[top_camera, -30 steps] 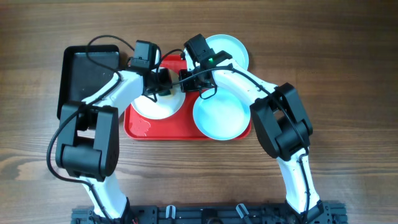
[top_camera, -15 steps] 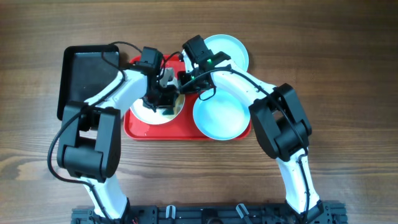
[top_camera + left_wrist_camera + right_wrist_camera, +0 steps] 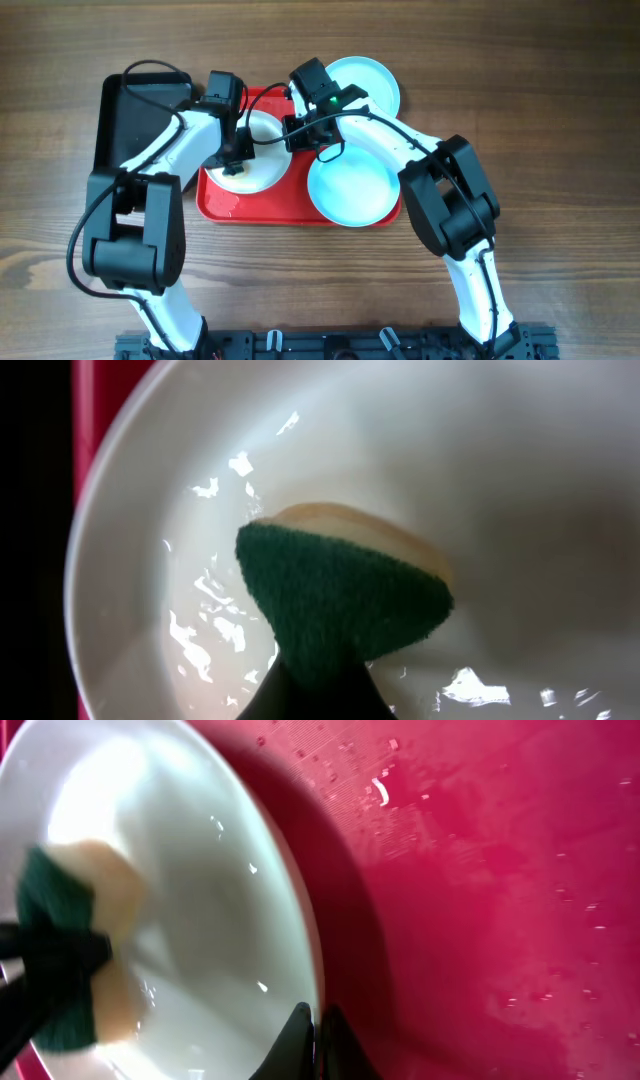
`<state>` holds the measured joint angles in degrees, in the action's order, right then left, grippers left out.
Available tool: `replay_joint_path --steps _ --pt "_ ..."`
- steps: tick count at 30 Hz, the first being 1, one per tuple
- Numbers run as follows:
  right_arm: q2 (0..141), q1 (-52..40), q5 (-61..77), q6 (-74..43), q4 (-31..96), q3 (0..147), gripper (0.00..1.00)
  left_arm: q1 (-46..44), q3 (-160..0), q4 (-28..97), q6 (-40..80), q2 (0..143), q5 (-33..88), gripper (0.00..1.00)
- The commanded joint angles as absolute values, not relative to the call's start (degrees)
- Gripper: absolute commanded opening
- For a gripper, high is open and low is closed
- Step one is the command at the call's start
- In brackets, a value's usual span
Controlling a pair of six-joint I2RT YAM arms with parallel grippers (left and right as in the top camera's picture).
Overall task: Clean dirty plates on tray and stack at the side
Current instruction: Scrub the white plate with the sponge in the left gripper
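A cream-white plate (image 3: 262, 172) (image 3: 500, 470) (image 3: 210, 890) lies on the left half of the red tray (image 3: 262, 208) (image 3: 480, 870), wet and glistening. My left gripper (image 3: 234, 162) (image 3: 320, 695) is shut on a sponge (image 3: 340, 600) (image 3: 60, 970), green scouring side up with yellow foam behind, pressed on the plate's left part. My right gripper (image 3: 291, 129) (image 3: 318, 1025) is shut on this plate's right rim, with a dark shadow under that edge. One turquoise plate (image 3: 348, 188) sits on the tray's right half. Another turquoise plate (image 3: 372, 85) lies over the tray's back right corner.
A black rectangular tray (image 3: 135, 115) stands left of the red tray, its near corner under my left arm. Water drops and a small crumb (image 3: 380, 790) dot the red tray's floor. Bare wooden table (image 3: 560, 150) surrounds everything.
My left gripper has swept the sponge across the white plate, first toward its middle and right, now back to its left side. The right gripper has kept its hold on the rim.
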<state>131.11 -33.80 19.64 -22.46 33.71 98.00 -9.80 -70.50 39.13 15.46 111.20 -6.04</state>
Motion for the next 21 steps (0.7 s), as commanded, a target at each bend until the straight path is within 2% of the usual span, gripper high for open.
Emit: replay_joint_path --steps 1,6,12,16,21 --pt "131.9 -33.2 19.3 -22.2 33.8 98.9 0.04 -11.0 -69.0 31.3 20.7 113.8 -13.3 0.04" --pt "131.9 -33.2 19.3 -22.0 33.8 98.9 0.04 -13.0 -69.0 23.4 21.0 113.8 0.4 0.04" --pt "131.9 -33.2 19.3 -22.0 33.8 98.9 0.04 -15.6 -69.0 23.4 12.0 113.8 19.6 0.04" --pt "131.9 -33.2 19.3 -22.0 33.7 98.9 0.04 -16.2 -69.0 29.2 7.8 113.8 23.1 0.04" --pt "131.9 -33.2 19.3 -21.8 33.8 98.9 0.04 -14.5 -69.0 40.5 6.0 113.8 17.5 0.04"
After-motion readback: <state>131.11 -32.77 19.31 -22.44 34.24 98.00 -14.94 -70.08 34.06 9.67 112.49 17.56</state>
